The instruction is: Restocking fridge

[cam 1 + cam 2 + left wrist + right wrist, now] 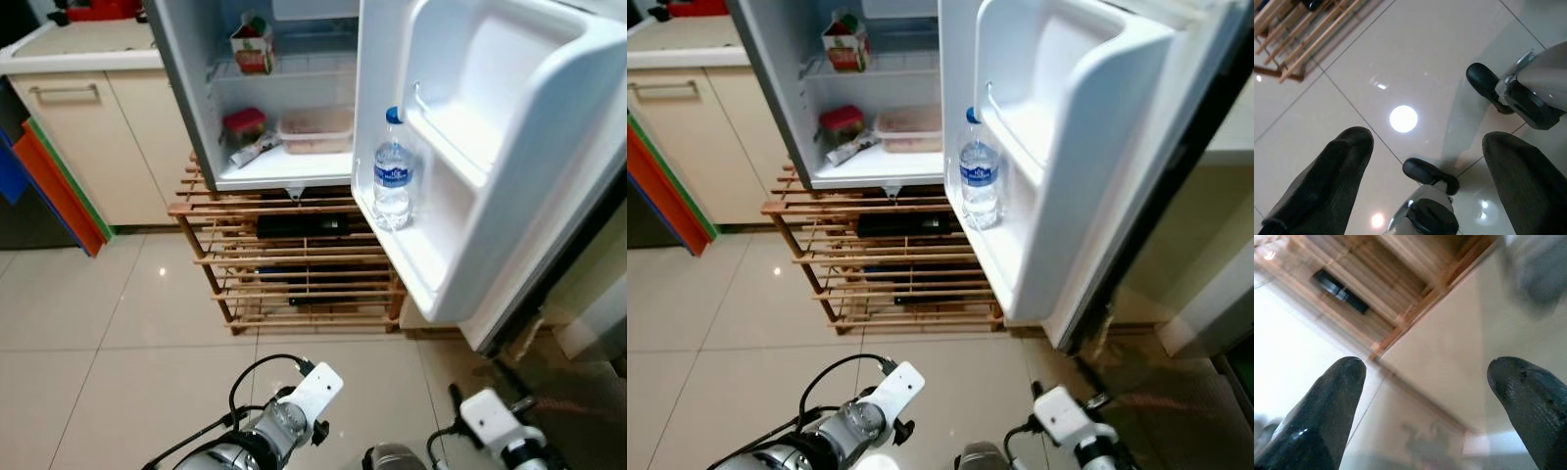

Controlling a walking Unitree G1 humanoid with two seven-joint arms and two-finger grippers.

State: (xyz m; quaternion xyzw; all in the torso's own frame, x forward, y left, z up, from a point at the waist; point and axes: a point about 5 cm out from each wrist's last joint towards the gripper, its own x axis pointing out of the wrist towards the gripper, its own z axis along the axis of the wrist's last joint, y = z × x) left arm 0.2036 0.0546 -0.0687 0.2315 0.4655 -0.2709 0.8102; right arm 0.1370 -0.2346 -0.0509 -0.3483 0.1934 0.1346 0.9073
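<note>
A small white fridge stands open on a wooden slatted rack. Its door swings out to the right, with a clear water bottle with a blue cap standing in the lower door shelf. Inside are a juice carton on the wire shelf, a red-lidded jar, a wrapped packet and a clear lidded box. Both arms hang low near the floor. My left gripper is open over the tiles. My right gripper is open too, facing the rack's corner, with nothing between its fingers.
A beige cabinet with a countertop stands left of the fridge. Red, green and blue boards lean against it. Glossy beige floor tiles lie in front. A dark bottle lies in the rack.
</note>
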